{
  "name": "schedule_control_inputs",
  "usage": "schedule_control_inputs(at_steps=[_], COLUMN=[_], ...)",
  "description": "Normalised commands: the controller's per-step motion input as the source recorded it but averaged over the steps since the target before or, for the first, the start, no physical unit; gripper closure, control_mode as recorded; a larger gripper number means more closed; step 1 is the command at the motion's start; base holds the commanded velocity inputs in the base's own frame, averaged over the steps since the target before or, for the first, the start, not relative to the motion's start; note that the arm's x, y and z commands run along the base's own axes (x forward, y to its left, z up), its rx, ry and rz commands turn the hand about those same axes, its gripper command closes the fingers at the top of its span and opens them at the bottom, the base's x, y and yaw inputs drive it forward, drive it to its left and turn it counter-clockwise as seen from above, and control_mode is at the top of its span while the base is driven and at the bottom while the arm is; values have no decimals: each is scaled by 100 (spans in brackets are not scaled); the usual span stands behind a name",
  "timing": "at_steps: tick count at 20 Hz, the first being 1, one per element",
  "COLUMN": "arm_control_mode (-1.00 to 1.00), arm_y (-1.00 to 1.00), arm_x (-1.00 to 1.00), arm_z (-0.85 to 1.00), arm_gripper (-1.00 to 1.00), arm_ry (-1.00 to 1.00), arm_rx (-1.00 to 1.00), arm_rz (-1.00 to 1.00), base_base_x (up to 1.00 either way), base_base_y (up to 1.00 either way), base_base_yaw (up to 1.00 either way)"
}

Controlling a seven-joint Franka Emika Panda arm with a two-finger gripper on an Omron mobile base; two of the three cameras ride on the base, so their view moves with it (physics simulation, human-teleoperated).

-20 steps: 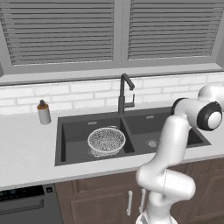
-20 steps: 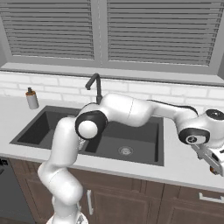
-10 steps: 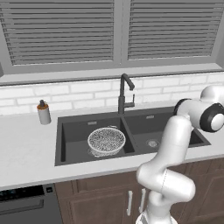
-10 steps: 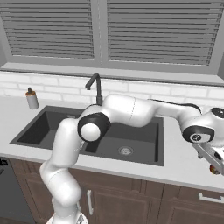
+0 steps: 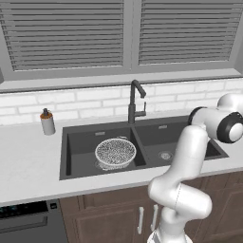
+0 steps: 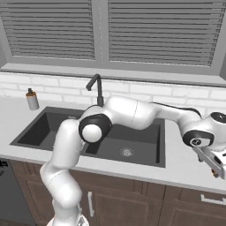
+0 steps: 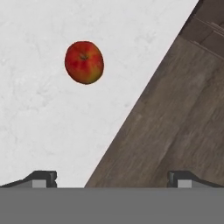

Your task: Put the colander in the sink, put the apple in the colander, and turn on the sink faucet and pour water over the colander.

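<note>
pale speckled counter (image 7: pixel 52 122) is seen in the hand view, and on it the apple (image 7: pixel 84 62) rests upright, stem up, not far from the counter's front edge, where dark cabinet wood drops away. the end effector (image 7: pixel 111 177) hangs above, well apart from the fruit, its two finger tips spread wide with nothing between them. the apple lies off to one side of the line between the tips rather than centred. the colander (image 5: pixel 115 152) is already seated in the left basin of the sink (image 5: pixel 71 156), below and to the left of the sink faucet (image 5: pixel 136 100), from which no water is seen to run. a descent made from this offset could, it is judged, bring one finger down on the apple's flank and roll it toward the edge; a round fruit pinched off-centre could also squirt free. compared with a second ago, the arm's wrist has been carried slightly further right over the counter in both base views, while the colander and faucet are unchanged.
</note>
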Motion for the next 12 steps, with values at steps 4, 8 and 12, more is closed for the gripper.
schedule_control_inputs(at_steps=[4,8,12], arm_control_mode=[-100,-100,-100], arm_y=[0,-8,-5], arm_x=[21,16,14], arm_z=[-22,-13,-13], arm_gripper=[-100,-100,-100], arm_ry=[0,0,0], arm_rx=[0,0,0], arm_rz=[0,0,0], base_base_x=[0,0,0], base_base_y=[0,0,0], base_base_yaw=[0,0,0])
